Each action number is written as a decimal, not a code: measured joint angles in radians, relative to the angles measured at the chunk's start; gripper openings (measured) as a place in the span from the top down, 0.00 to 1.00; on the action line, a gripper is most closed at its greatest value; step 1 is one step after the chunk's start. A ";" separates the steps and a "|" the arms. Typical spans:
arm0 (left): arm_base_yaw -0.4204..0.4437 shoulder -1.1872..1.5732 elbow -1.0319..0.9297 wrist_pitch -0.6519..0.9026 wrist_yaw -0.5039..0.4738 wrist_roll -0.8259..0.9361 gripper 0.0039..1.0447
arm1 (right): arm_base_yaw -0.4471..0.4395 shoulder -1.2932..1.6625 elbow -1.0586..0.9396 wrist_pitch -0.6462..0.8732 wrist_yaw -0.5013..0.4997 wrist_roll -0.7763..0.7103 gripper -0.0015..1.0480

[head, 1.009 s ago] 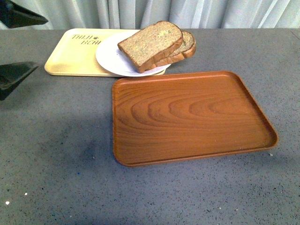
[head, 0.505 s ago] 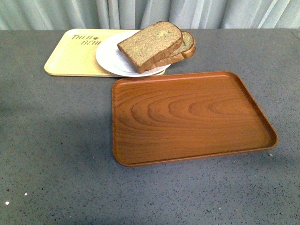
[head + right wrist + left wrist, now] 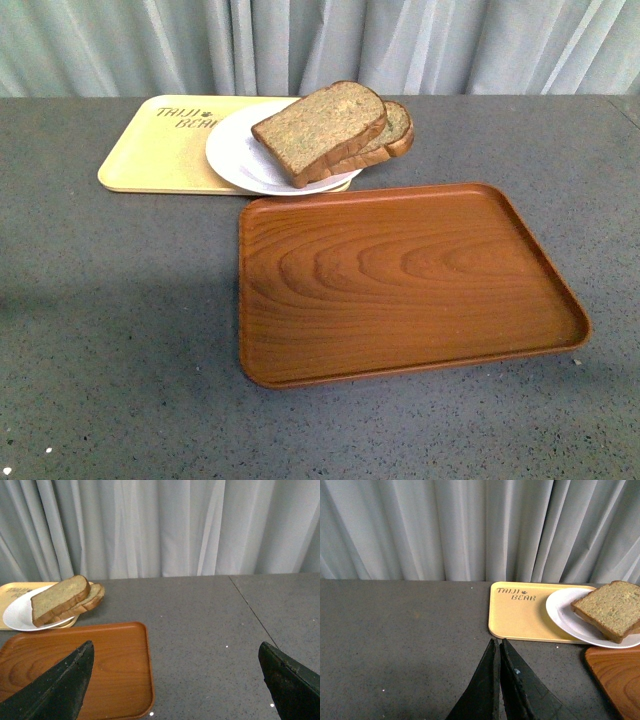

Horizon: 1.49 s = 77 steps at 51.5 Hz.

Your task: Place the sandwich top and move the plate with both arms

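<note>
The sandwich top, a thick brown slice, lies tilted over a smaller slice on the white plate. Neither arm shows in the front view. In the left wrist view the left gripper is shut with nothing in it, low over the grey table short of the plate and the sandwich top. In the right wrist view the right gripper is open and empty, well back from the plate and the sandwich top.
The plate rests partly on a beige bear-print tray. A brown wood-grain tray lies in front of it, its corner under the right gripper's finger. Grey curtains hang behind the grey table.
The black arm parts at the left edge of the front view have left the picture. The view now sits lower, so the trays and plate appear further down.
</note>
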 joint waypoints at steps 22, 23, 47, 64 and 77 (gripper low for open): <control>0.000 -0.349 -0.026 -0.303 0.000 0.000 0.99 | 0.000 0.000 0.000 0.000 0.000 0.000 0.09; 0.000 -0.355 -0.026 -0.308 0.000 0.000 0.99 | 0.000 0.000 0.000 0.000 0.000 0.000 0.09; 0.000 -0.592 -0.026 -0.535 0.000 0.000 0.99 | 0.000 0.000 0.000 0.000 0.000 0.000 0.09; 0.000 -0.689 -0.026 -0.631 0.000 0.000 0.99 | 0.000 0.000 0.000 0.000 0.000 0.000 0.09; 0.000 -0.851 -0.026 -0.824 0.000 0.001 0.99 | 0.000 0.000 0.000 0.000 0.000 0.000 0.09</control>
